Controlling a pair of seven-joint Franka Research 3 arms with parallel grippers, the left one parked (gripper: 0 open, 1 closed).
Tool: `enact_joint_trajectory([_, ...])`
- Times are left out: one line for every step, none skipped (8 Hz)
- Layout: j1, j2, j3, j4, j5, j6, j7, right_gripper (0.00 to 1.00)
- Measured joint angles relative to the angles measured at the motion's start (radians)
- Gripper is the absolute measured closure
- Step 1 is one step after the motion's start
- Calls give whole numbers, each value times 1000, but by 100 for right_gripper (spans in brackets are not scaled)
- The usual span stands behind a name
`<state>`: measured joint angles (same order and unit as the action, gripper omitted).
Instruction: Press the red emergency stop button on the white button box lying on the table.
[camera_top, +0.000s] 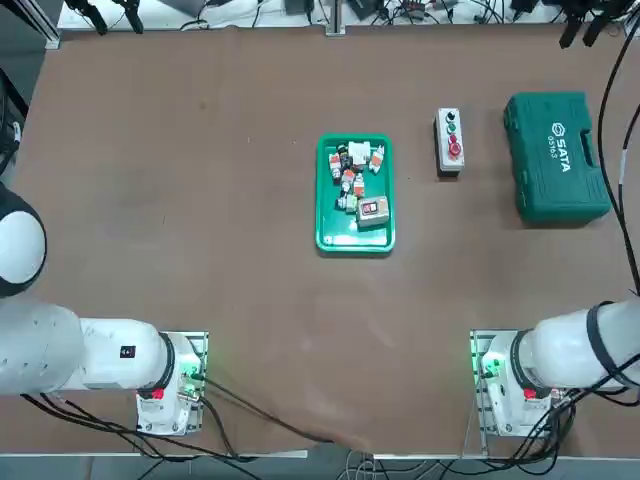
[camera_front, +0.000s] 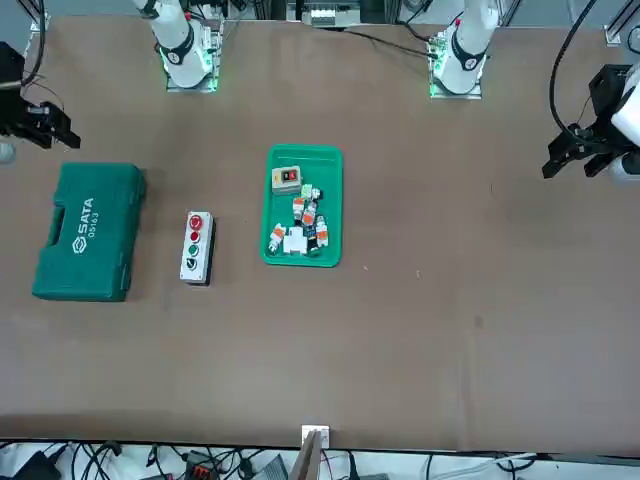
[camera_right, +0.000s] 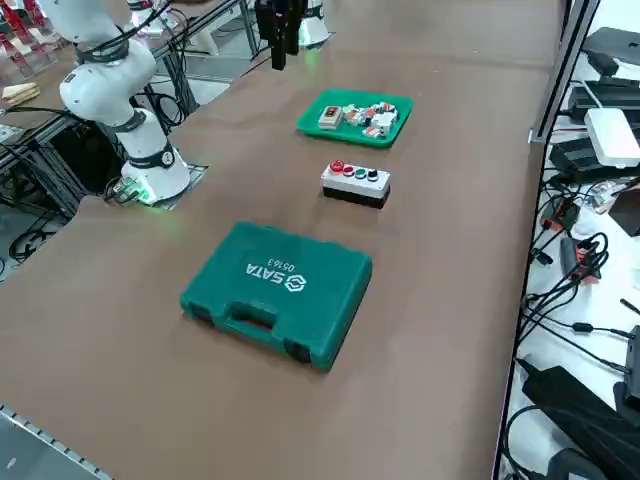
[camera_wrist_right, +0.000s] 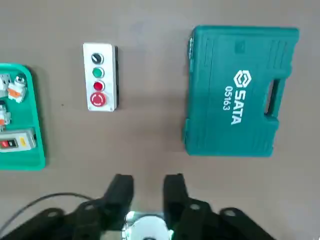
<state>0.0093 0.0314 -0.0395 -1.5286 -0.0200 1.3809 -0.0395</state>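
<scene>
The white button box (camera_top: 449, 142) lies on the brown table (camera_top: 200, 250), between a green parts tray and a green toolcase. Its black, green and red buttons sit in a row. The red emergency stop button (camera_top: 453, 150) is at the end nearest the robot, and it also shows on the box (camera_wrist_right: 99, 76) as the red emergency stop button (camera_wrist_right: 98, 99) in the wrist view. My right gripper (camera_wrist_right: 148, 179) hangs high above the table, well short of the box, touching nothing. Its fingers are open by a narrow gap and hold nothing. In the right side view the right gripper (camera_right: 280, 55) hangs high above the table.
A green tray (camera_top: 354, 193) of small parts lies mid-table, left of the box. A green SATA toolcase (camera_top: 555, 155) lies to the box's right. Cables and equipment crowd the floor past the table's far edge (camera_right: 535, 120).
</scene>
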Motion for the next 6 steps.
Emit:
enact_joint_trajectory([4, 7, 0, 0, 0, -17, 0, 85])
enact_joint_trajectory([11, 11, 0, 0, 0, -27, 0, 98])
enact_joint_trajectory([19, 15, 0, 0, 0, -33, 1, 98])
enact_joint_trajectory([23, 17, 1, -7, 0, -37, 2, 98])
enact_joint_trajectory([26, 19, 1, -31, 1, -30, 2, 98])
enact_joint_trajectory([33, 23, 1, -67, 2, -2, 2, 98])
